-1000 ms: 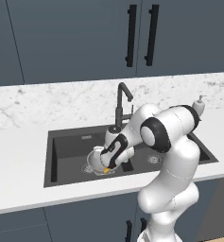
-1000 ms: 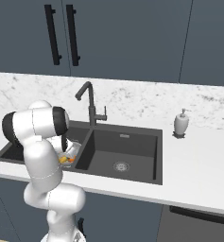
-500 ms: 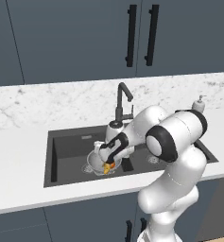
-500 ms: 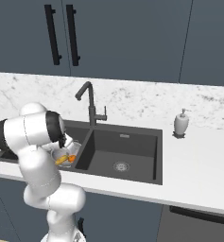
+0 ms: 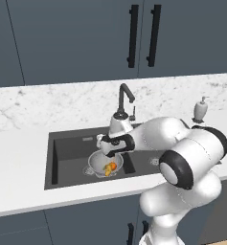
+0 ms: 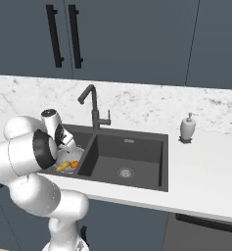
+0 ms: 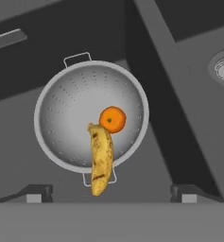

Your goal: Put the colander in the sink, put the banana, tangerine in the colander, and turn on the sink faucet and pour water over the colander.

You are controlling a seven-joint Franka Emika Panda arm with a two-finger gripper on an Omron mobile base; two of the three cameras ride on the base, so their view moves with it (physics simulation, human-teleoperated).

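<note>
The colander point(image 7: 91, 116) sits in the left basin of the sink point(image 5: 67, 153), with the tangerine point(image 7: 112, 119) touching the banana point(image 7: 100, 158), whose end overhangs the rim. The claw point(image 7: 111, 191) hangs above, jaws wide apart, holding nothing.

The white arm bends forward and down from its base, elbow raised high, wrist turned so the hand points straight downward. The claw point(image 7: 111, 191) hangs with its two dark fingertips spread wide apart, holding nothing.
</note>
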